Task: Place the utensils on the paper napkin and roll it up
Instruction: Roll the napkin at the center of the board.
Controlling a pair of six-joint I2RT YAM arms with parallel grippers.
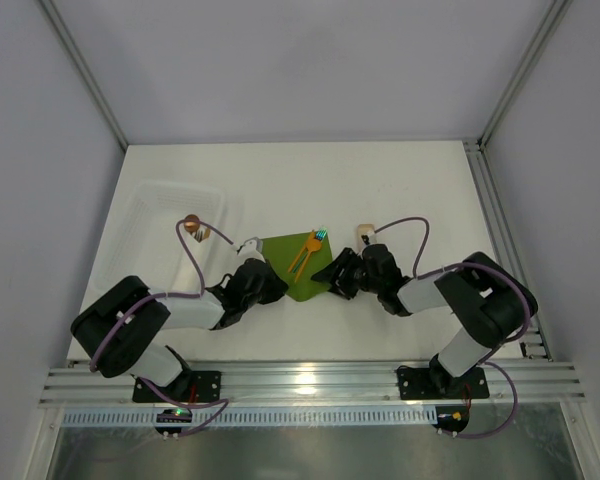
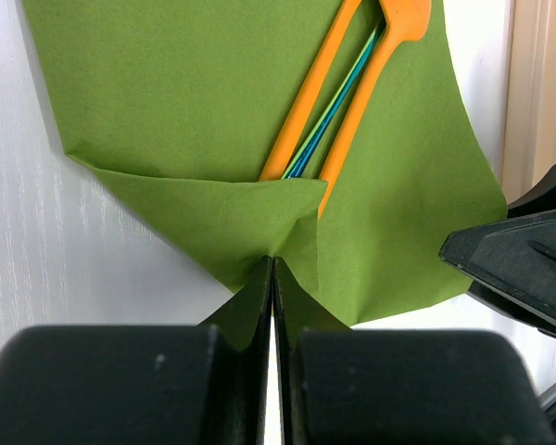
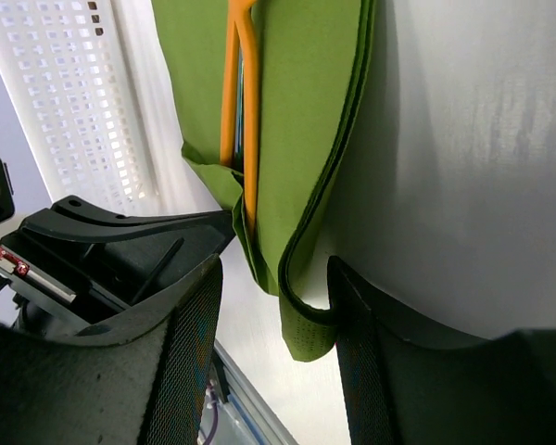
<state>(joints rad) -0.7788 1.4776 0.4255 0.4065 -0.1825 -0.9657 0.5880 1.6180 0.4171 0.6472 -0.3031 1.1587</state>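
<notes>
The olive-green paper napkin (image 1: 298,272) lies mid-table with two orange utensils (image 1: 302,252) and an iridescent one (image 1: 318,236) on it. In the left wrist view the napkin's (image 2: 185,102) near corner is folded over the lower ends of the orange utensils (image 2: 306,102) and the iridescent utensil (image 2: 338,102). My left gripper (image 2: 273,264) is shut on that folded corner. My right gripper (image 3: 276,278) is open at the napkin's (image 3: 306,111) right corner. The napkin's curled edge touches one finger (image 3: 352,306). An orange utensil (image 3: 230,93) shows there too.
A clear perforated plastic tray (image 1: 160,205) stands at the back left, also in the right wrist view (image 3: 83,93). The two grippers (image 1: 270,285) (image 1: 332,275) face each other closely across the napkin. An aluminium rail (image 1: 495,230) runs along the right edge.
</notes>
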